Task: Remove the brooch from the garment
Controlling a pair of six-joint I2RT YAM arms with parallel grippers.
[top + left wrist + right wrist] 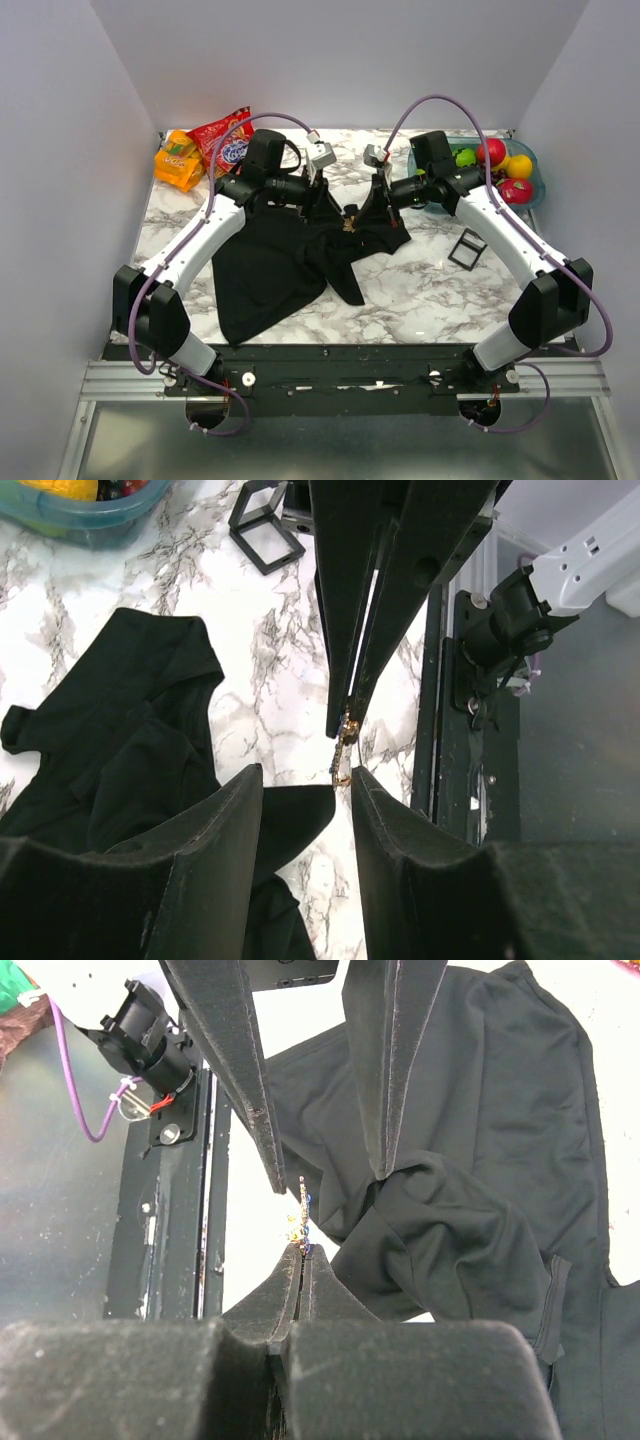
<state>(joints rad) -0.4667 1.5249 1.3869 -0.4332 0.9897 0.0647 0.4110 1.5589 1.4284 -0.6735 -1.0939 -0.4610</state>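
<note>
The right end effector [303, 1260] has its fingers pressed together on the brooch [300, 1217], mid-frame, well above the garment. The left end effector [306, 774] is partly open, empty, straddling the brooch. The top view gives only a glint at centre, with the garment sprawled lower left across the desk [420, 290].

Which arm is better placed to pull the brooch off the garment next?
Neither; the brooch is already off. The right gripper is already shut on the brooch well above the garment. The left gripper is open around it, gripping nothing.
</note>
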